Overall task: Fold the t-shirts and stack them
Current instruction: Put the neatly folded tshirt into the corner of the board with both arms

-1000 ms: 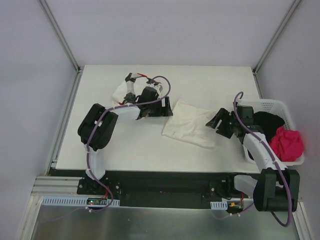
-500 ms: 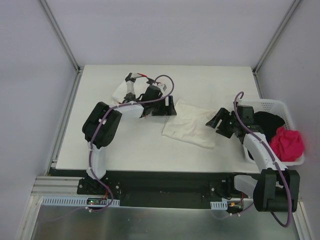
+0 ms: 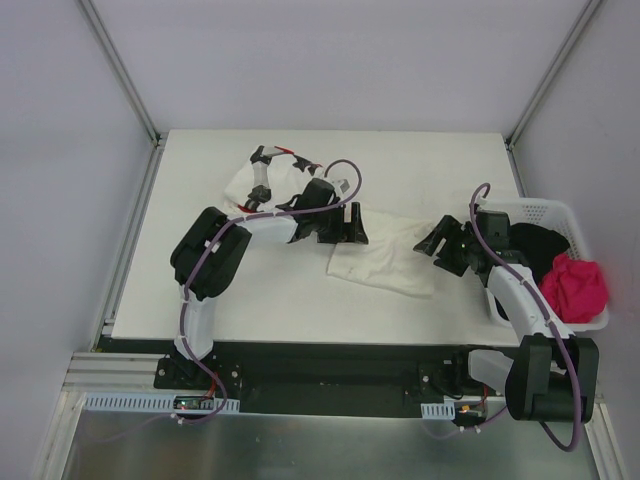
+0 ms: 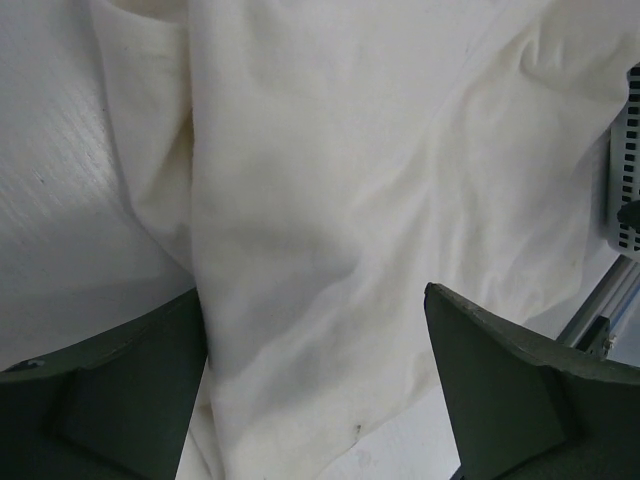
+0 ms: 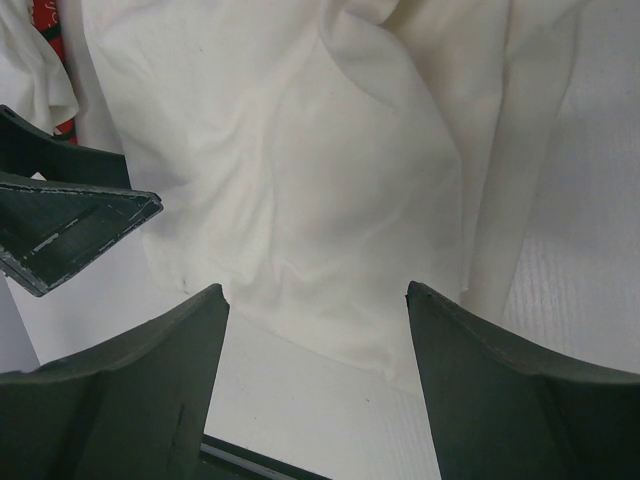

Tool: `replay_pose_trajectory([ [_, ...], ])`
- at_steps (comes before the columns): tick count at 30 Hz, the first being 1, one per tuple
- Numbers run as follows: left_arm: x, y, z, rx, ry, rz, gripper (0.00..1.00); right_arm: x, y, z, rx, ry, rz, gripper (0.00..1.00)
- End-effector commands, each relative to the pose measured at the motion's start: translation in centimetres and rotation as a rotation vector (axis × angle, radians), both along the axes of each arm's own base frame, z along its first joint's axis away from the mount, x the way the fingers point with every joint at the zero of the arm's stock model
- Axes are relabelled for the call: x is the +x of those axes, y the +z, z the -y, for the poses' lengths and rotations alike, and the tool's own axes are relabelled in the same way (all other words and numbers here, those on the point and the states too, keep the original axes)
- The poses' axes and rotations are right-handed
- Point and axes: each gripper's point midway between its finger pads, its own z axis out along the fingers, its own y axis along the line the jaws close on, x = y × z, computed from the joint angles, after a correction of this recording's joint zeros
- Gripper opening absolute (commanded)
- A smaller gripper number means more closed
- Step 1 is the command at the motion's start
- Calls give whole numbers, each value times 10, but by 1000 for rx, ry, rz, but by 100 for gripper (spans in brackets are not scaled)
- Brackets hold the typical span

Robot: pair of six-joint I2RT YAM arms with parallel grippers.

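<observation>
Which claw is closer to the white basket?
Right. The right gripper sits just left of the basket; the left gripper is across the cream shirt, over its opposite edge, clearly farther off.

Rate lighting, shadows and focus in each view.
Top external: even, diffuse light, no glare, only faint shadows under the arms, sharp throughout. Left wrist: the cream t-shirt is well lit, its folds softly shaded; the left claw is dark and slightly soft at the frame's bottom. Right wrist: same soft light; the right claw reads near-black against the cloth.
</observation>
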Motion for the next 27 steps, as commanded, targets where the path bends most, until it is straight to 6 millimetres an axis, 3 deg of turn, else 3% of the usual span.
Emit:
replay_pose_trajectory([
  [1, -31, -23, -3, 32, -30, -127, 85, 8, 12, 0, 10, 1, 47, 75],
  [5, -33, -23, 4, 9, -42, -136, 84, 7, 12, 0, 11, 2, 48, 75],
  [7, -33, -23, 8, -1, -48, -136, 81, 6, 11, 0, 13, 2, 44, 75],
  [9, -34, -25, 10, -12, -55, -146, 70, 6, 11, 0, 12, 2, 43, 75],
  [15, -32, -25, 15, -34, -68, -140, 61, 9, 12, 0, 18, 5, 41, 75],
  [19, -31, -25, 19, -49, -80, -141, 44, 10, 12, 1, 23, 2, 38, 75],
  [23, -32, -30, 20, -59, -83, -157, 19, 8, 12, 0, 28, 5, 33, 75],
  [27, -31, -31, 22, -63, -84, -154, 6, 8, 11, 1, 24, 5, 30, 74],
])
